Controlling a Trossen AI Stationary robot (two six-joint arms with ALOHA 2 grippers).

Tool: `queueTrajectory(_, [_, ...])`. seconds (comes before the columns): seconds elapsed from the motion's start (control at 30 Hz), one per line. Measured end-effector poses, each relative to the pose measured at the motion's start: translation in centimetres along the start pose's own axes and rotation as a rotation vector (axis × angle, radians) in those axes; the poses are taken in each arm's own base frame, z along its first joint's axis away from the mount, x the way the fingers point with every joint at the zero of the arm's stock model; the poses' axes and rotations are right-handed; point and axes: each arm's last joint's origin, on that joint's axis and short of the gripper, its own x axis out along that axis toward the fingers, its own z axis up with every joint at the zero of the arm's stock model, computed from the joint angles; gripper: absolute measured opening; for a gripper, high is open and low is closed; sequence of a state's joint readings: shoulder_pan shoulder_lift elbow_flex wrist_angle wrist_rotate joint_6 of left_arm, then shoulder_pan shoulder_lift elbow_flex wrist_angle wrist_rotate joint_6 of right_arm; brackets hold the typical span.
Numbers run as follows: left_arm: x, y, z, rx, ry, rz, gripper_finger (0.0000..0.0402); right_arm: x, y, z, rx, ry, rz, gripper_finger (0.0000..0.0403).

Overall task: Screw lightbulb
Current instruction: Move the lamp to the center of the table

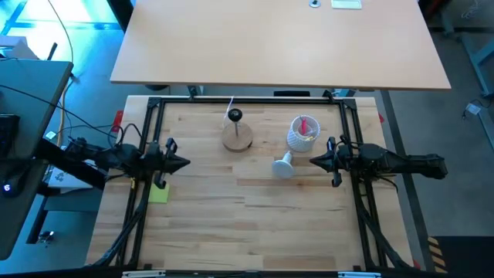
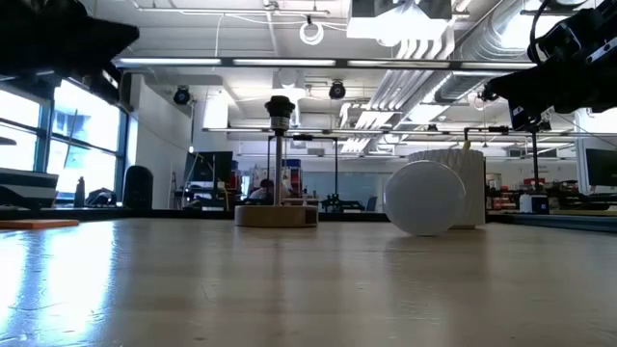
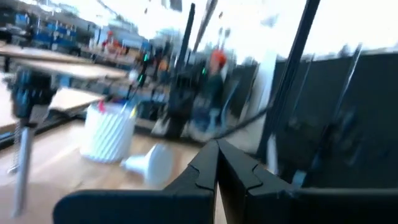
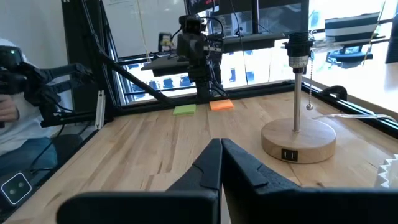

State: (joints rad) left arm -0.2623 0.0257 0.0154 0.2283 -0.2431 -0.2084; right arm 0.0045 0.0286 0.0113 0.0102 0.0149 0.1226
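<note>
Lightbulb point(image 1: 283, 165) lying just beside white cup: light, fragile, slippery, best gripped at globe; left hand point(image 1: 184, 163), right hand point(image 1: 315, 161) both closed, empty.

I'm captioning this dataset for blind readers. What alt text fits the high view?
Overhead view of a wooden table: a white lightbulb lies on its side near the middle, between a wooden lamp base with an empty socket and a white perforated cup. The left gripper and right gripper, both shut, point inward from opposite sides.
</note>
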Motion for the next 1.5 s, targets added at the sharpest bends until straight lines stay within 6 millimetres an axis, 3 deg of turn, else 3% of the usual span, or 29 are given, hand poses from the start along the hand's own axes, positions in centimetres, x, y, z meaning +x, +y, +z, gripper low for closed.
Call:
queueTrajectory(0.17, [0.5, -0.4, 0.1, 0.178, -0.012, -0.083, 0.0, 0.0, 0.0, 0.0, 0.0, -0.001, 0.0, 0.0])
queueTrajectory(0.33, [1.7, -0.7, 0.5, 0.21, 0.002, -0.046, 0.0, 0.0, 0.0, 0.0, 0.0, 0.0, 0.0, 0.0])
queueTrajectory(0.5, [4.6, -1.5, 2.4, 0.328, 0.169, -0.011, 0.0012, 0.0, 0.0, 0.0, 0.0, 0.0, 0.0, 0.0])
queueTrajectory(0.7, [8.7, -0.7, 2.6, 0.403, 0.345, 0.118, 0.0065, 0.0, 0.0, 0.0, 0.0, -0.001, 0.0, 0.0])
queueTrajectory(0.93, [11.9, 3.0, 1.5, 0.442, 0.445, 0.301, 0.0166, 0.0, 0.0, 0.0, 0.0, -0.001, 0.001, 0.0])
queueTrajectory(1.13, [13.1, 7.0, -0.1, 0.384, 0.457, 0.464, 0.0239, 0.0, 0.0, 0.0, 0.0, 0.0, 0.0, 0.0])
queueTrajectory(1.33, [14.1, 10.5, -2.6, 0.277, 0.428, 0.581, 0.0253, 0.0, 0.0, 0.0, 0.0, 0.0, 0.0, 0.0])
queueTrajectory(1.5, [14.9, 12.6, -4.3, 0.265, 0.338, 0.582, 0.0245, 0.0, 0.0, 0.0, 0.0, 0.0, 0.0, 0.0])
